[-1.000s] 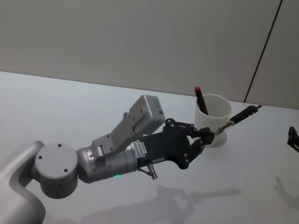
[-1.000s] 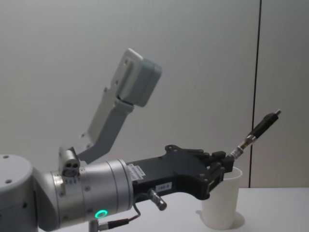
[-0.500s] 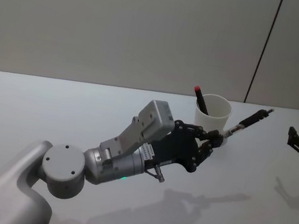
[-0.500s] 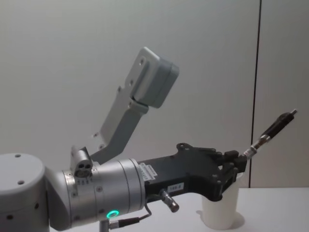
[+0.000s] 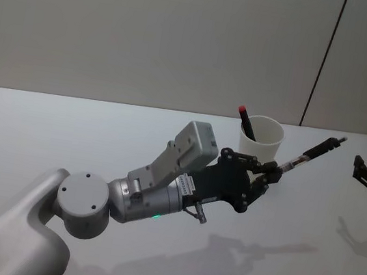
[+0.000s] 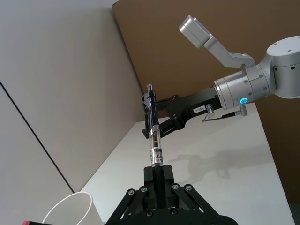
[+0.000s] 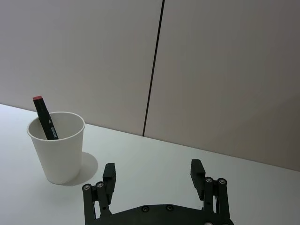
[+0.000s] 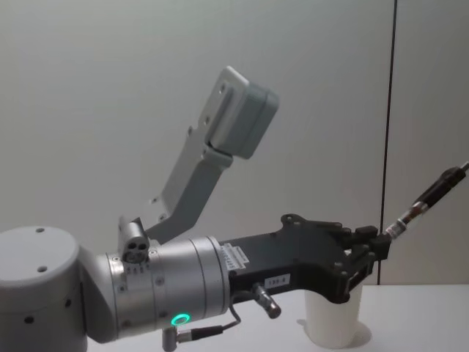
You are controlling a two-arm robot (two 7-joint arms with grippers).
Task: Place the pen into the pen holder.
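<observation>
The pen holder [image 5: 261, 141] is a white paper cup on the table's far side, also seen in the right wrist view [image 7: 56, 150] and low in the chest view [image 8: 330, 320]. A black pen with a red tip [image 5: 245, 120] [image 7: 44, 117] leans inside it. My left gripper [image 5: 274, 170] [image 8: 379, 246] hovers just right of the cup, in front of it, shut on the lower end of a second slim pen [image 5: 314, 152] [image 6: 153, 136] [image 8: 429, 196]. That pen has a black cap and a clear labelled barrel, and it slants up and away to the right. My right gripper [image 7: 153, 173] [image 5: 366, 173] waits open at the far right.
The white table [image 5: 66, 134] runs back to a plain grey wall with a dark vertical seam [image 5: 322, 61]. My left forearm [image 5: 154, 195] stretches across the middle of the table.
My left gripper has carried the black-capped pen to the right, from in front of the cup to beside its right edge. The cup, the red-tipped pen and the right gripper have not moved.
</observation>
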